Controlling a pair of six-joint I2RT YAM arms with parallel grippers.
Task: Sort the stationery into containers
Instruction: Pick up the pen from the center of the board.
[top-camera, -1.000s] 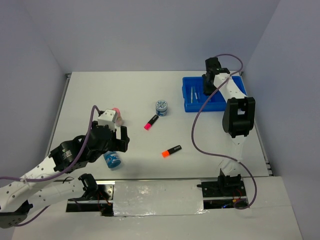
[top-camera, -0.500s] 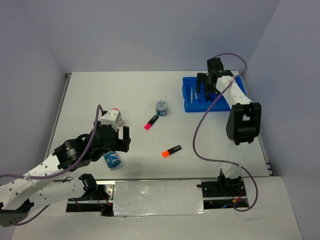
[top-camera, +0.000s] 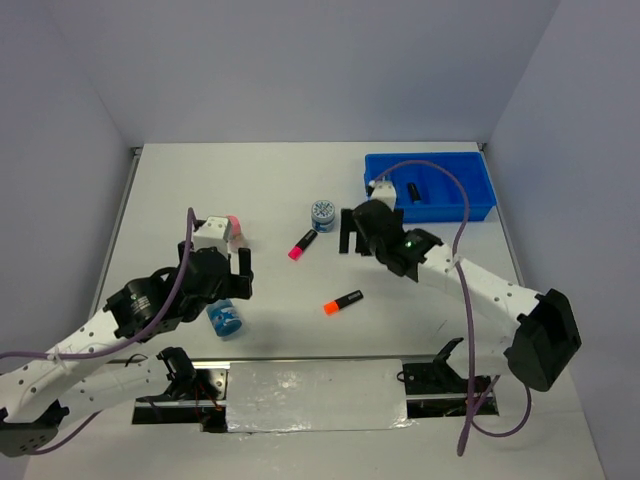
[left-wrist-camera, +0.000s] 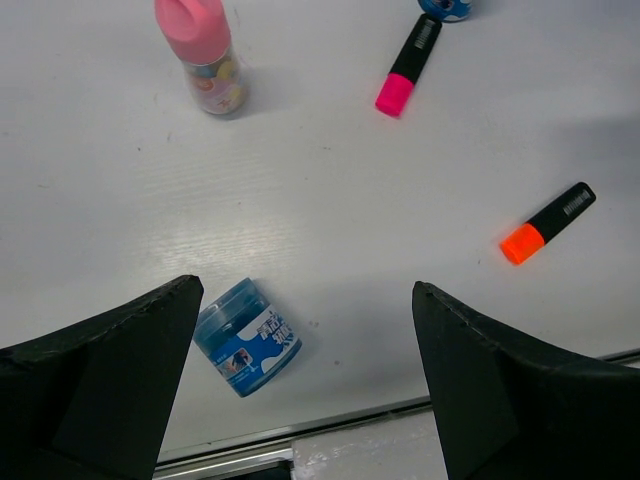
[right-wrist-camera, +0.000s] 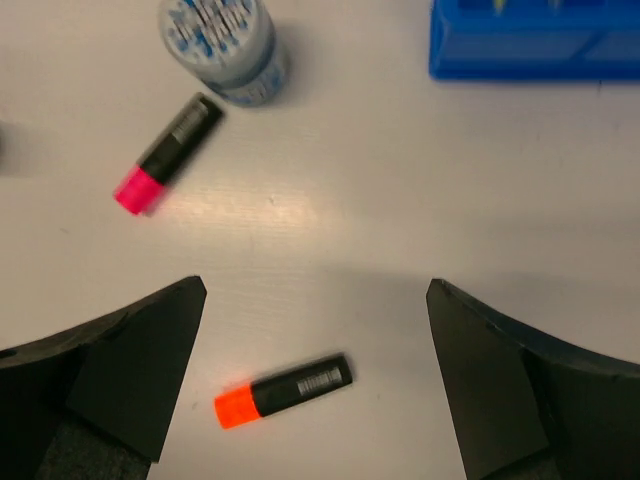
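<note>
Resting on the white worktop, a bright blue tray is taken as the reference for every place below. A short black marker is seen lying inside the tray, in a compartment near its middle.

Just off the tray's near left corner, the right gripper is held above the worktop. Its jaws are spread wide and nothing is gripped between them. A round blue jar is stood upright a little farther left of the tray. A pink-capped marker is laid just beyond that jar, slightly nearer the arm bases. An orange-capped marker is laid left of the tray and well nearer the bases, apart from the other things.

Far to the left of the tray, a pink-capped bottle is stood upright, and small coloured pieces are seen through its clear body. The left gripper is held in that same far-left area, nearer the bases than the bottle, with jaws likewise wide and empty. A second blue jar is laid on its side beneath this gripper. From the left wrist it is seen in the gap close to one jaw, and no contact is visible.
</note>
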